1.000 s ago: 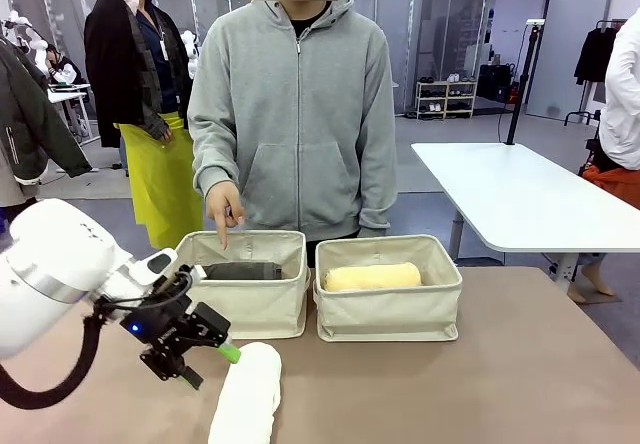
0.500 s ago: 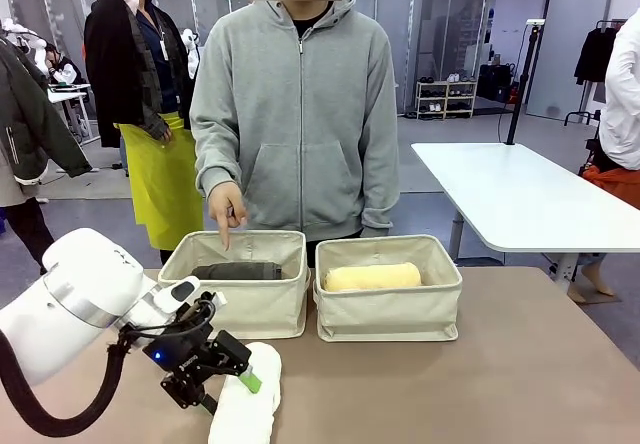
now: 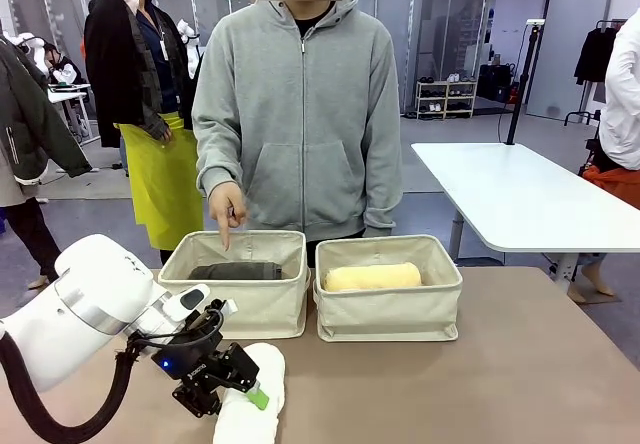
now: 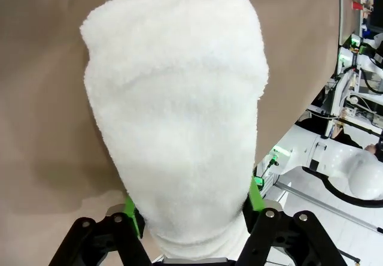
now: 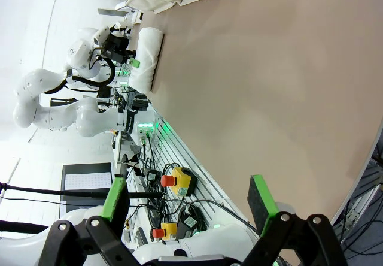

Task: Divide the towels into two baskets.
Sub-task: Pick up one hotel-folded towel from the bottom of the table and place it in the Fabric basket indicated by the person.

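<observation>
Moved: left jaws (image 3: 232, 389) came down onto the white towel (image 3: 255, 399) | Grip: clamped on its near end, pads squeezing both sides, to lift it | Towel: lies on the worktop (image 3: 500, 384) at 6 o'clock from the left basket (image 3: 245, 304) | Hand (image 3: 226, 210): points into that basket, likely showing where | Right jaws (image 5: 188, 209): apart, holding nothing

white towel (image 3: 255, 396) lies on table; grey (image 3: 237, 271) and yellow (image 3: 372, 277) rolls in baskets.
</observation>
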Action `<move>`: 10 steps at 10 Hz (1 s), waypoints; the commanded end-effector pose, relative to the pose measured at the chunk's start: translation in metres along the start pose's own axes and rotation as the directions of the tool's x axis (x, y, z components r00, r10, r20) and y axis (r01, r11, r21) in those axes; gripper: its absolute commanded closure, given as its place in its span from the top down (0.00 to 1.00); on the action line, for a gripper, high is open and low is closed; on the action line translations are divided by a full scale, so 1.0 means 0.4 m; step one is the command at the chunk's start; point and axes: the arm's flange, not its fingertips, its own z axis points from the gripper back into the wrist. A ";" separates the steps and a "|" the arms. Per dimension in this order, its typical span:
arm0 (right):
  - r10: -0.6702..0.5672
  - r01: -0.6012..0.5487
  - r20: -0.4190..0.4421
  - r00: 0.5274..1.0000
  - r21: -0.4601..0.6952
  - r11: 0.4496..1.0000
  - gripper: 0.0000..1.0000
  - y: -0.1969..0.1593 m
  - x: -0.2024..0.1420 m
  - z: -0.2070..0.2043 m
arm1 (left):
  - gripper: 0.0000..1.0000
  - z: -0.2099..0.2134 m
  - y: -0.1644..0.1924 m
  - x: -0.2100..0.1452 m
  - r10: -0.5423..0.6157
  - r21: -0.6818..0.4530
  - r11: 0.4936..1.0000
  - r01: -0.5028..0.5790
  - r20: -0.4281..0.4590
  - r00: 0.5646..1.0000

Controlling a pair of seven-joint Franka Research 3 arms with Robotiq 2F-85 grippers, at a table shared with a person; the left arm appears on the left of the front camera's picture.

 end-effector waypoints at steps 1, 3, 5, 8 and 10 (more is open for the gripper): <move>-0.006 0.006 -0.006 1.000 -0.014 1.000 1.00 0.009 -0.008 0.000 | 0.49 -0.009 0.004 -0.022 -0.020 -0.025 0.999 0.021 0.020 1.000; -0.006 0.006 -0.006 1.000 -0.014 1.000 1.00 0.009 -0.008 0.000 | 0.29 0.000 0.002 -0.014 -0.045 -0.029 0.999 0.046 0.033 0.998; -0.006 0.006 -0.006 1.000 -0.014 1.000 1.00 0.009 -0.008 0.000 | 0.15 0.045 -0.018 -0.013 -0.104 -0.019 0.994 0.104 0.029 0.994; -0.006 0.006 -0.006 1.000 -0.014 1.000 1.00 0.009 -0.008 0.000 | 0.15 0.257 -0.129 -0.012 -0.327 0.108 0.936 0.335 -0.090 0.941; -0.006 0.006 -0.006 1.000 -0.014 1.000 1.00 0.009 -0.008 0.000 | 0.15 0.346 -0.215 0.012 -0.531 0.223 0.781 0.583 -0.254 0.809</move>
